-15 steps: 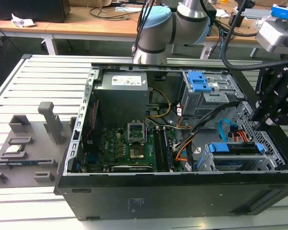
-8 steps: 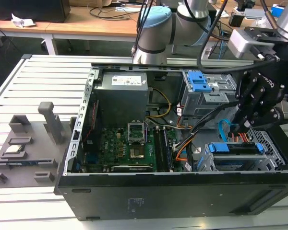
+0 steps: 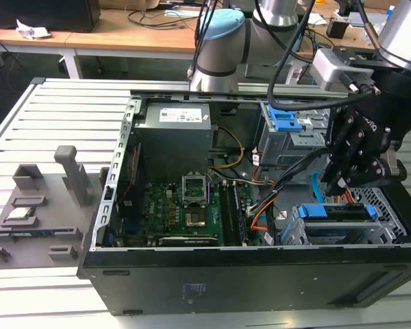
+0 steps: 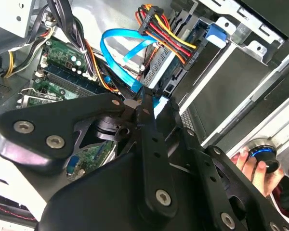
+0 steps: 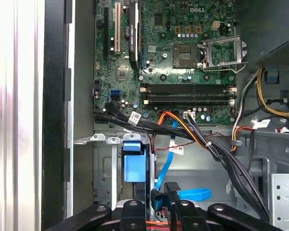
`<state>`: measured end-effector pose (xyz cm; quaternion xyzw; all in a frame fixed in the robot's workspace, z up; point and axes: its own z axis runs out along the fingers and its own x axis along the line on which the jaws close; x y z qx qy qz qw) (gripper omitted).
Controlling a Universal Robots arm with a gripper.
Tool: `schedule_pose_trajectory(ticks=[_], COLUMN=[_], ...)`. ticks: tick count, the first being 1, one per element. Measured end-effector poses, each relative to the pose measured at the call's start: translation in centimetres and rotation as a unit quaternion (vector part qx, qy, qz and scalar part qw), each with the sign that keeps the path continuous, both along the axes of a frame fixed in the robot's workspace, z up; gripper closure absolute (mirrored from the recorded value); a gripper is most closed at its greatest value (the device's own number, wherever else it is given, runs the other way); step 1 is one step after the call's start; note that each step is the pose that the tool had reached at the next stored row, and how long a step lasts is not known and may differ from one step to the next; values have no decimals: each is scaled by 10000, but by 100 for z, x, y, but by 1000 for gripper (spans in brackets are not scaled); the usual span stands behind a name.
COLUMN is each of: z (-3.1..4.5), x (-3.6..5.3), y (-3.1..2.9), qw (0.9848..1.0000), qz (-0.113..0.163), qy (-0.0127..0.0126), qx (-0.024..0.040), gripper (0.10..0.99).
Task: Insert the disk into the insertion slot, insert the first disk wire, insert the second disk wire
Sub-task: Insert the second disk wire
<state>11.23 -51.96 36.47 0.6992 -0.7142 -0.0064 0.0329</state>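
Note:
The disk (image 3: 337, 214) lies in the insertion slot (image 3: 370, 236) at the case's front corner on the exterior view's right, its blue carrier (image 5: 134, 162) showing. The first disk wire (image 4: 169, 39), a red-orange bundle, runs to a dark plug at the disk's rear edge. The second disk wire (image 4: 116, 54), light blue, loops down to its small dark plug (image 5: 155, 197). My gripper (image 3: 341, 182) hangs just behind the disk. Its black fingers (image 4: 149, 139) are shut on that plug, right at the disk's connector edge.
The taller grey cage with blue tabs (image 3: 288, 125) stands behind the gripper. The motherboard (image 3: 185, 205) and thick black cable bundles (image 5: 216, 154) lie beside the slot. A person's hand (image 4: 246, 162) rests on a blue-ringed knob outside the case. Grey fixtures (image 3: 38, 205) sit on the exterior view's left.

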Motion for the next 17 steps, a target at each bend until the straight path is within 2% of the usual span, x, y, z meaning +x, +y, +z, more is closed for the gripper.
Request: schedule_pose_trajectory(ticks=[4,6,12,17], z=[-1,-1,-1,-40], x=[0,0,0,46], y=[1,0,0,-46], qw=[10000,10000,10000,10000], qz=[0,0,0,0], qy=[0,0,0,1], qx=[-7,-13,-22,-22], gripper=[800,925,925,925])
